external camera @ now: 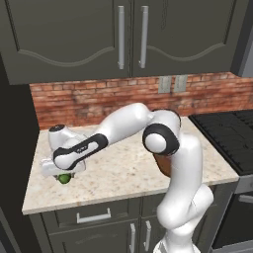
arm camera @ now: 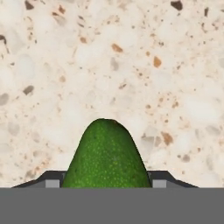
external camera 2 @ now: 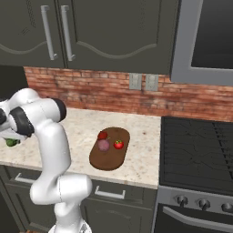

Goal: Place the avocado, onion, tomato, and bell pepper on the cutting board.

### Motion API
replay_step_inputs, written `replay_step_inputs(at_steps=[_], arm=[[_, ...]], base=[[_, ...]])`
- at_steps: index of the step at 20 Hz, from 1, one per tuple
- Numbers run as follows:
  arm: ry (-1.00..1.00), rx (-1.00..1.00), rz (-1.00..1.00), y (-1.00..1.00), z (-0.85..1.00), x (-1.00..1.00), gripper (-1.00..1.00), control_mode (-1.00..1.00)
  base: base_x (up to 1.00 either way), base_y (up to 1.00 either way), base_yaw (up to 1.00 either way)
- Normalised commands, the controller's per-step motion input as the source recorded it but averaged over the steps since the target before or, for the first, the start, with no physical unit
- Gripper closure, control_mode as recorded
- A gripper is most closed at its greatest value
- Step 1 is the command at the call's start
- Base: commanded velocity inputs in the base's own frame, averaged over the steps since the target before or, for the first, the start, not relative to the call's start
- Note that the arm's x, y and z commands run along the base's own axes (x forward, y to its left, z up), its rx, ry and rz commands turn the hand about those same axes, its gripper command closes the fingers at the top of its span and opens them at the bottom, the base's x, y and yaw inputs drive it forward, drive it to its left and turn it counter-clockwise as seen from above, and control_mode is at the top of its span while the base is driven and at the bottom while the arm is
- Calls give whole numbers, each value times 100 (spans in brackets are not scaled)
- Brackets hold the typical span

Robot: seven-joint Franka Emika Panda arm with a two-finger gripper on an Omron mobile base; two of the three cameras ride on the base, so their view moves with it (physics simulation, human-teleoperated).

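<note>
The claw (arm camera: pixel 106 183) is clamped on the avocado (arm camera: pixel 107 155), its tips pressed against both flanks of the fruit, low over the tabletop (external camera: pixel 123 170) well to the left of the cutting board (external camera 2: pixel 109 148). Step in hand, by judgement: transfer of the last item. The board already carries the onion (external camera 2: pixel 103 145) at its centre, the bell pepper (external camera 2: pixel 102 135) behind it and the tomato (external camera 2: pixel 119 144) beside it. Next move calls for lifting, swinging right, and releasing over the board's bare near end.
</note>
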Motion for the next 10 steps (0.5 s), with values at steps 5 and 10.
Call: replay_step_inputs(at_steps=[5, 10], arm=[[-8, 0, 0, -26, 67, -36, 100, -100], [-12, 0, 0, -22, 86, -42, 100, -100]], base=[[0, 0, 0], [0, 0, 0]])
